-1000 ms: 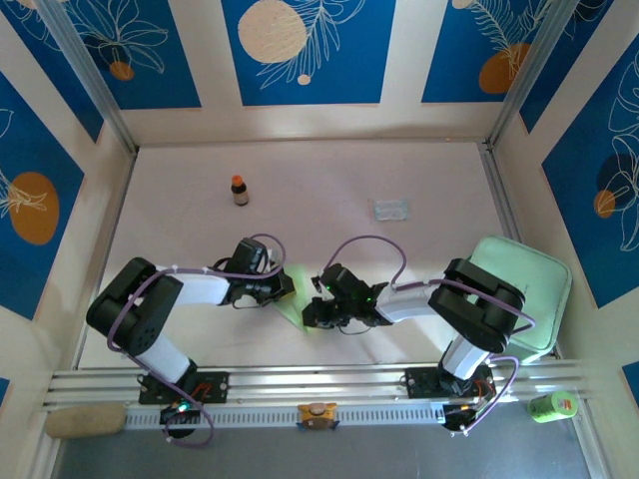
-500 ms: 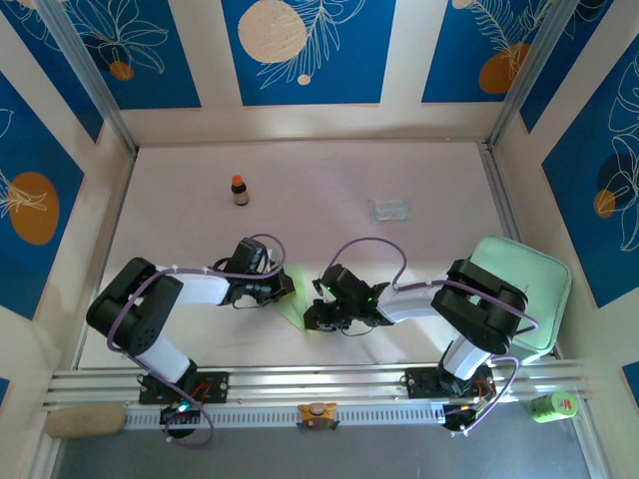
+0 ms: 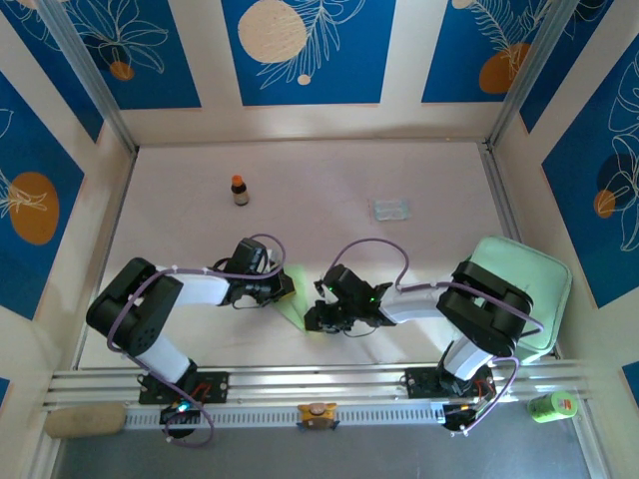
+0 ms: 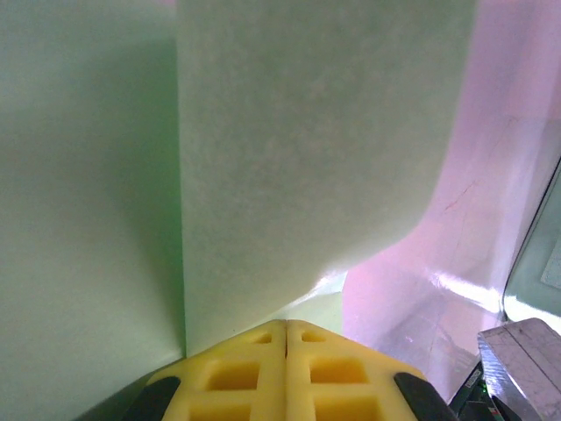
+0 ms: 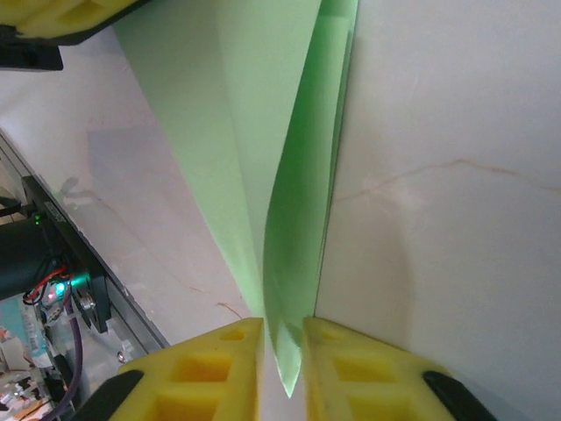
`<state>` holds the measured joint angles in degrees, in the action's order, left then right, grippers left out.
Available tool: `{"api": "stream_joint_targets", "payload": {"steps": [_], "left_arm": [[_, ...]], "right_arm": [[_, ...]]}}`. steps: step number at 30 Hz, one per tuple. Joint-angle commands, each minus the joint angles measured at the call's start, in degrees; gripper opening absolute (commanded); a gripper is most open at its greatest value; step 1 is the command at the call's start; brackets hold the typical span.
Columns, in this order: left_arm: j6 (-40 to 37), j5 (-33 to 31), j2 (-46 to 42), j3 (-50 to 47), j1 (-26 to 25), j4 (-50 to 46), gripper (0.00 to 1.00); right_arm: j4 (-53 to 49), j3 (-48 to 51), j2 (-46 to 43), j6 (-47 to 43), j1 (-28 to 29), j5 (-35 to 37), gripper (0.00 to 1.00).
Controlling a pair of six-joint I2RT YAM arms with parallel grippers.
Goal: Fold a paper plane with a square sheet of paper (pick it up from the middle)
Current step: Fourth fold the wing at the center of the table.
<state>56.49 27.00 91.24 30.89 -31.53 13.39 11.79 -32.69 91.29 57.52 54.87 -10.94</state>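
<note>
The square sheet of paper [image 3: 297, 303] is pale green and partly folded, lying between the two grippers near the table's front. My left gripper [image 3: 287, 289] sits at its far left end. In the left wrist view my left gripper [image 4: 287, 326] has its yellow fingers pressed together at the paper's edge, and a flap of the paper [image 4: 307, 132] stands up just beyond them. My right gripper [image 5: 283, 338] has its jaws a little apart. The pointed end of the folded paper [image 5: 298, 184] lies loose in the gap. The left gripper's fingers [image 5: 61, 13] rest on the paper's other end.
A small brown bottle [image 3: 240, 190] stands at the back left. A clear packet [image 3: 390, 209] lies at the back right. A mint green tray [image 3: 524, 289] fills the right edge, with a green can [image 3: 551, 404] outside the rail [image 3: 319, 381].
My right gripper's jaws have parted slightly around the paper's point. The left gripper and the paper stay where they were.
</note>
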Motion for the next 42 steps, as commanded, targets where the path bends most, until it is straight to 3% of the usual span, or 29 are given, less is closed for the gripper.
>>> {"api": "stream_joint_targets", "payload": {"steps": [1,10,20,42], "left_arm": [[-0.25,-0.64,-0.20,-1.36,-0.02,-0.64,0.02],[-0.20,-0.33,-0.21,-1.45,-0.09,0.05,0.02],[-0.06,-0.20,-0.18,-1.45,-0.11,0.21,0.02],[0.18,-0.47,-0.09,-1.63,-0.11,0.15,0.02]], "right_arm": [[-2.86,-2.07,-1.37,0.29,-0.97,0.20,0.23],[-5.76,-6.39,-0.13,-0.73,-2.95,0.41,0.29],[-4.45,-7.41,2.81,0.70,-4.47,-0.13,0.28],[4.73,-3.87,6.48,3.45,-3.89,-6.38,0.10]]}}
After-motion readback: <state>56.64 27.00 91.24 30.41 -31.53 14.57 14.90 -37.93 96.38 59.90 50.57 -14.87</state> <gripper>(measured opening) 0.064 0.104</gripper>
